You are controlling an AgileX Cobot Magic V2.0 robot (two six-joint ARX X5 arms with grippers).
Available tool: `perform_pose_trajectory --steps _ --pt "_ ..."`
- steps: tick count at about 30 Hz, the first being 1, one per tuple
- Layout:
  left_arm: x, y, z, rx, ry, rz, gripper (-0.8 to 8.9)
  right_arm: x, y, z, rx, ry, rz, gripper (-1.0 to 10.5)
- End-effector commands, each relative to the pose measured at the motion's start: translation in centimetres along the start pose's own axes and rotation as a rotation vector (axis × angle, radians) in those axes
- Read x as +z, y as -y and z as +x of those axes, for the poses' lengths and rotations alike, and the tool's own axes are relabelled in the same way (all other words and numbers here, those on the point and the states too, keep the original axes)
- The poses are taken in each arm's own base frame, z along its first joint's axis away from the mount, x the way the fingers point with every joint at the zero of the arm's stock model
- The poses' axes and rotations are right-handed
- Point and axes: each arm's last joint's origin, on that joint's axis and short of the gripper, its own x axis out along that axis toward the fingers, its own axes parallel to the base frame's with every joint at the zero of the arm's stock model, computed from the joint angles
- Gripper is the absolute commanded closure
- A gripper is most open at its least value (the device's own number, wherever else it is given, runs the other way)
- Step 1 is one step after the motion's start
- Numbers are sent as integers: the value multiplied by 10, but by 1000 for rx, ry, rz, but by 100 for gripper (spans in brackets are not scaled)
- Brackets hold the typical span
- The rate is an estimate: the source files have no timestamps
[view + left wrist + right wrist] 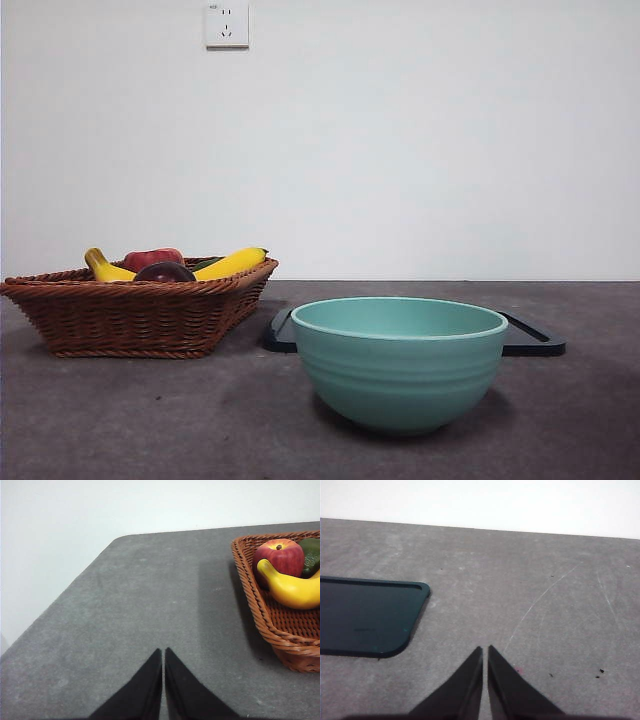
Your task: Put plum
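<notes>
Nearest the front camera stands a teal bowl [400,360] on the grey table [150,420]; a dark tray [535,340] lies just behind it. Further back, at the left, sits a wicker basket [130,315]. The plum [165,271] rests inside this basket, between a red apple [153,258] and two bananas [232,264]. Only its crown shows above the rim: dark maroon, nearly black, smooth and slightly glossy.

Expected handling: light, firm, rounded and somewhat slippery. Grip should be taken across the widest part, from above, clear of the neighbouring fruit.

The left gripper [163,652] hovers over bare table beside the basket, jaws nearly together and empty. The right gripper [485,650] hovers near the tray, jaws likewise nearly closed, empty.
</notes>
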Motion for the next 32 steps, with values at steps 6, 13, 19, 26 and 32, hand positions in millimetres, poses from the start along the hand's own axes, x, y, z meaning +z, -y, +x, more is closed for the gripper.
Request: perform_pose_trajectory --steps 6,13,19,26,32 --pt "-5 0 2 4 -5 -3 806 0 0 0 -6 11 -7 941" --pt "-5 0 2 4 -5 -3 806 0 0 0 -6 11 -7 941" --pt "-5 0 2 4 -5 -3 806 0 0 0 -6 11 -7 941" --pt "-5 0 2 4 -5 -3 806 0 0 0 -6 11 -7 941" --pt "-5 0 2 4 -5 -3 806 0 0 0 -6 11 -7 941"
